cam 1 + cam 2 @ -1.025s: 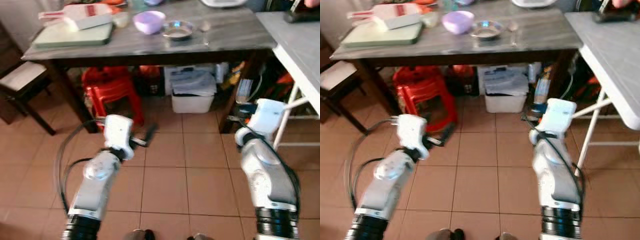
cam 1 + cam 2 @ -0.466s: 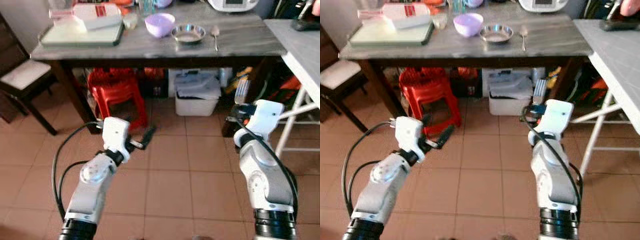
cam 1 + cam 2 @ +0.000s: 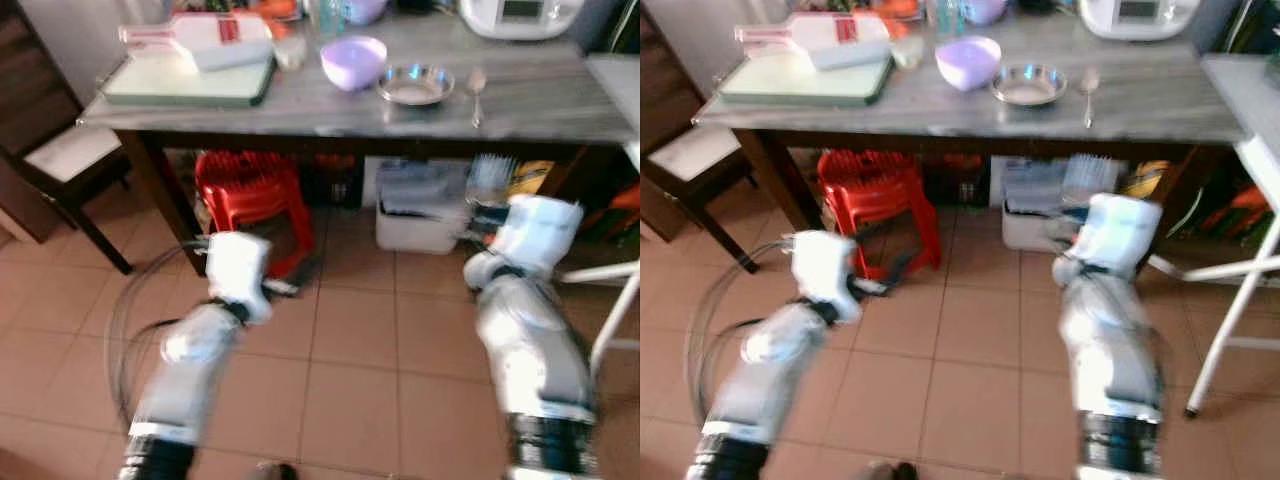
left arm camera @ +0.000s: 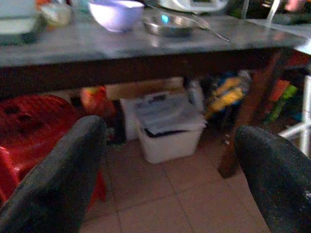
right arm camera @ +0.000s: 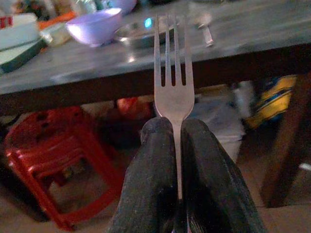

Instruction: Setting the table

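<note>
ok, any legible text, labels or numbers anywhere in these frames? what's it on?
None legible.
White carton with red band on the grey wooden table: print too blurred to read.
White appliance's display panel: too blurred.
Yellow packet under the table: print unreadable.
Silver metal fork in the right gripper: no marking visible.

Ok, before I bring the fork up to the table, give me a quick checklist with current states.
1. Silver metal fork pinched in the right end effector, tines pointing out: ok.
2. Left end effector open and holding nothing: ok.
3. Bare grey tabletop beside the long silver spoon, free for the fork: ok.
4. Round steel dish and lilac plastic bowl standing upright on the table: ok.
5. Red plastic stool and white storage bin tucked under the table, off the tiled floor ahead: ok.
6. Fork above the table's edge: not ok, it is below the top.
</note>
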`<state>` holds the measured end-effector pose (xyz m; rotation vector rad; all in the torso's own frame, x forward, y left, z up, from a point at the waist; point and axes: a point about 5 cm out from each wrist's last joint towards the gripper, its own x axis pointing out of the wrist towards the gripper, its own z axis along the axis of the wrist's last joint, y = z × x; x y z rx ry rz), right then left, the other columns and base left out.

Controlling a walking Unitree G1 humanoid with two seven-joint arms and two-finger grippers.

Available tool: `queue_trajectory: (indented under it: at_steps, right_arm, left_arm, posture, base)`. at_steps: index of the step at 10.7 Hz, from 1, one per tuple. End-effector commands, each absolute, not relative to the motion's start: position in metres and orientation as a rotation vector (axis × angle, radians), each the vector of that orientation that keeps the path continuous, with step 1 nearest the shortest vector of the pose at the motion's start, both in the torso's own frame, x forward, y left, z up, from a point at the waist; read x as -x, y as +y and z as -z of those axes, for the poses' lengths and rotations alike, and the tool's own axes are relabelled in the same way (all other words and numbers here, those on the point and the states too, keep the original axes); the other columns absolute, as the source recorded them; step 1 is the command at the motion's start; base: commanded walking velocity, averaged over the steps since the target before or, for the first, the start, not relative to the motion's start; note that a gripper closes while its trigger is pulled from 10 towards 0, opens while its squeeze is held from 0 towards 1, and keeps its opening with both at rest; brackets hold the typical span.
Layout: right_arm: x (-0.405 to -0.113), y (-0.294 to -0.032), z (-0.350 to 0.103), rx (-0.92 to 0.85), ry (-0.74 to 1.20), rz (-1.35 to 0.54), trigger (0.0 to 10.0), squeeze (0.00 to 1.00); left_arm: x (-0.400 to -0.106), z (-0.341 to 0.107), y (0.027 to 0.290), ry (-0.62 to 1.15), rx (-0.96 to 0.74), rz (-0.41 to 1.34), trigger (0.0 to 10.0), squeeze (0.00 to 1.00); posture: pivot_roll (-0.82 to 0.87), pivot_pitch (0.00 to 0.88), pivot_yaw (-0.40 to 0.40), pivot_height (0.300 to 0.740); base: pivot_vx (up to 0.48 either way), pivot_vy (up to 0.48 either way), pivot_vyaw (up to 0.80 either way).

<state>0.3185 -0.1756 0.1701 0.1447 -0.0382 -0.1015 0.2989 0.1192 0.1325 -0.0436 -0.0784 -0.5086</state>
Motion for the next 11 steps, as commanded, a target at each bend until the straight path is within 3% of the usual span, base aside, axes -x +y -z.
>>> queue_trajectory:
  at_steps: [1, 11]
  right_arm:
    - [-0.3166, -0.1864, -0.1737, -0.14, -0.055, 0.134, 10.0, 0.0]
    - [-0.3167, -0.1907, -0.1707, -0.126, -0.036, 0.16, 10.0, 0.0]
  left_arm:
    - [-0.2974, -0.1341, 0.1112, -0.083, 0.048, 0.544, 10.0, 0.0]
    - [-0.295, -0.1323, 0.1077, -0.07, 0.065, 0.552, 10.0, 0.0]
  posture:
    - [-0.05, 0.149, 0.044, 0.74]
    - [-0.05, 0.153, 0.037, 0.74]
  base:
    - [0.39, 0.0, 0.0]
    - [0.386, 0.0, 0.0]
